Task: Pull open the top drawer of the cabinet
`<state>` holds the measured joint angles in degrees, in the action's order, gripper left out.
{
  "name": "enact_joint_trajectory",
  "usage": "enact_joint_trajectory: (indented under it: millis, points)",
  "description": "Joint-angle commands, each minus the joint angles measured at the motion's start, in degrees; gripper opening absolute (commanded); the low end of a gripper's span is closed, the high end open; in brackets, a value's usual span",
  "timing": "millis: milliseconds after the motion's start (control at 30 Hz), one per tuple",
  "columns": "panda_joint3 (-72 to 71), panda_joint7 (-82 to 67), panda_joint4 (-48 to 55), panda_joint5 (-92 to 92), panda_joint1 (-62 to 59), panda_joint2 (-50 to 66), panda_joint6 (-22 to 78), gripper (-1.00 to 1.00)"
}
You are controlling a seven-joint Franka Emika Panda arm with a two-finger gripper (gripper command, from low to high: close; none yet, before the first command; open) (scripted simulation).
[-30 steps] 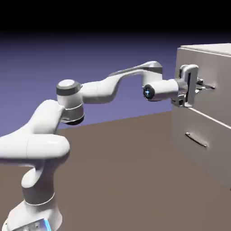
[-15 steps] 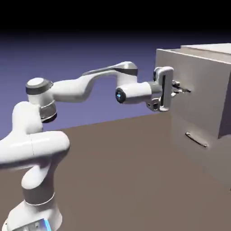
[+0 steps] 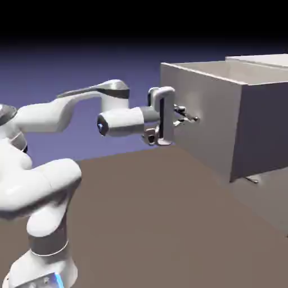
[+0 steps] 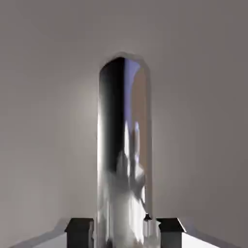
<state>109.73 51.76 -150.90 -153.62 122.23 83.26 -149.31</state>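
The top drawer (image 3: 205, 107) juts well out of the cabinet (image 3: 261, 59) on the exterior view's right, its hollow inside showing from above and its front turned toward the arm (image 3: 48, 118). The pincer (image 3: 184, 115) is at that front; in the hand view its tips stand apart, one on each side of the shiny bar handle (image 4: 123, 145), with a thin gap visible beside the bar.

Below, the lower drawer (image 3: 267, 197) lies back beneath the overhang. The top drawer's shaded side wall (image 3: 263, 126) and front cover much of it from view, and only a short end of its lower handle (image 3: 252, 179) peeks out under the bottom edge. The pincer and the top handle fill the space just before the top drawer's front; beneath them the brown tabletop (image 3: 135, 225) shows bare between the arm's base (image 3: 45, 270) and the cabinet.

The base sits at the near left, with a strip of blue light low on it. The arm bends up from there, partly cut off by the left edge, then reaches right above the tabletop. The tabletop's far edge runs slantwise behind the arm. Beyond it, the plain backdrop (image 3: 84, 67) is blue-violet, fading to black at the top.
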Motion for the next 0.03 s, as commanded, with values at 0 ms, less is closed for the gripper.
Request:
enact_joint_trajectory:
  millis: [0]
  points:
    - [0.6,0.2,-1.4,0.7,2.1,0.3,-0.7,1.00]
